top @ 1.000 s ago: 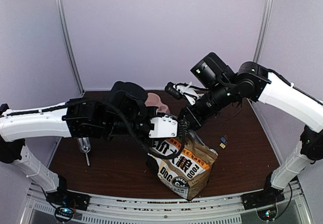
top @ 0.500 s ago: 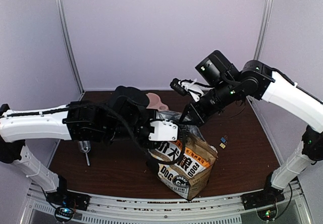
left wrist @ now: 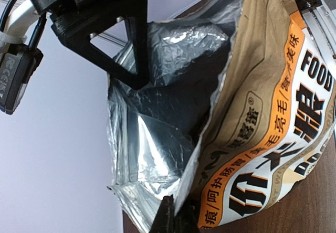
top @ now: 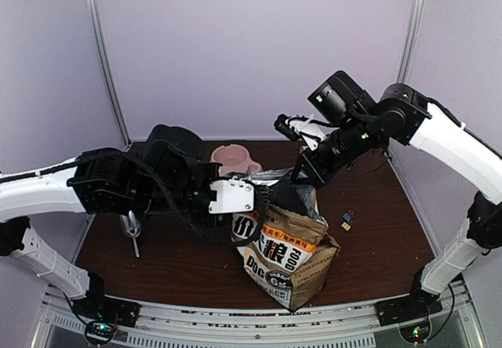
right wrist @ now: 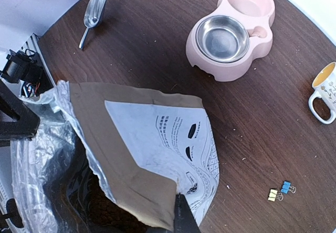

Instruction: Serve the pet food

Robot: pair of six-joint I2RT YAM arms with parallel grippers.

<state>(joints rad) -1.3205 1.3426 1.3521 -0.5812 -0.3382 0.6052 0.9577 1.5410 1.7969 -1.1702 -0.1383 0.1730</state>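
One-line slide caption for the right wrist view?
Right gripper pinches the rim of the open dog food bag; pink double bowl, metal scoop, mug and binder clips lie on the table.

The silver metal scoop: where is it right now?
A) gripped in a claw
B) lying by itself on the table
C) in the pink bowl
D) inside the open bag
B: the silver metal scoop lies alone on the dark wooden table, well apart from the kraft-brown dog food bag and the pink double bowl.
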